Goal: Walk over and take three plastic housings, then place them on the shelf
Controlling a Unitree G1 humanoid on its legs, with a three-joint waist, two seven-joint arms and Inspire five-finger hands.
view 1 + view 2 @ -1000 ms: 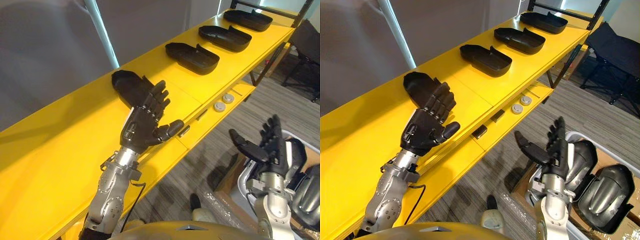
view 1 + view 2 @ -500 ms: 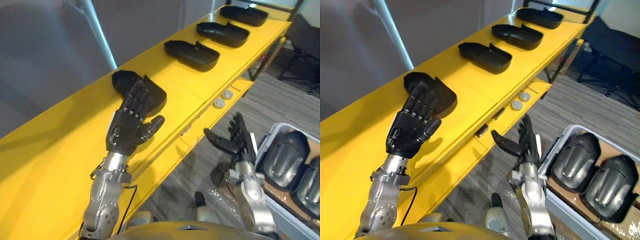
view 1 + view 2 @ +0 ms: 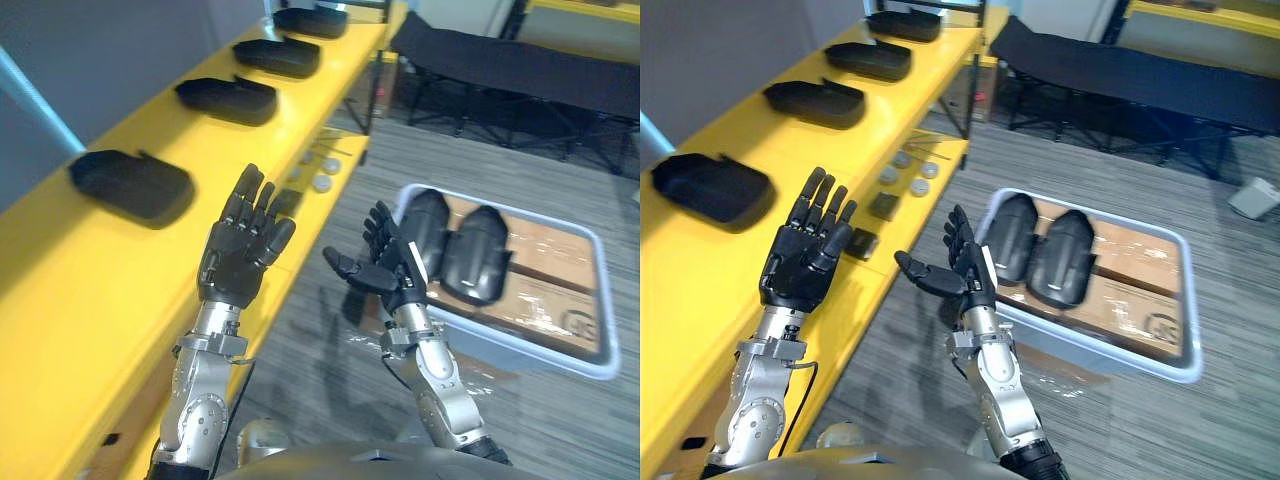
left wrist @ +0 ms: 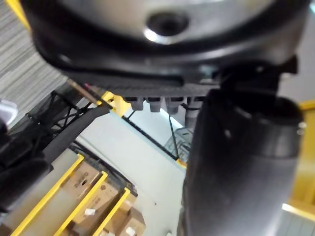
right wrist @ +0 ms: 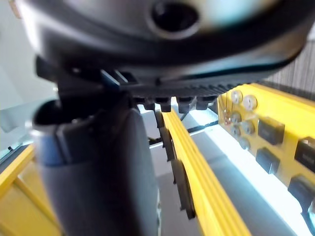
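Several black plastic housings lie in a row along the yellow shelf (image 3: 60,300); the nearest housing (image 3: 130,185) is at the left, another (image 3: 225,98) lies further back. Two more housings (image 3: 425,225) (image 3: 478,255) lie side by side in a grey bin (image 3: 590,350) on the floor at the right. My left hand (image 3: 240,250) is raised in the air beside the shelf's front edge, fingers straight, holding nothing. My right hand (image 3: 390,270) is up just left of the bin, fingers spread and empty.
Cardboard (image 3: 540,290) lines the bin under the housings. Small round parts (image 3: 320,180) lie on the shelf's lower ledge. A black folding cot (image 3: 500,65) stands behind the bin. A small white object (image 3: 1258,197) lies on the striped floor at the far right.
The camera has swung right, bringing the whole bin into view. My left hand has come away from the nearest housing and off the shelf top. My right hand has moved toward the middle.
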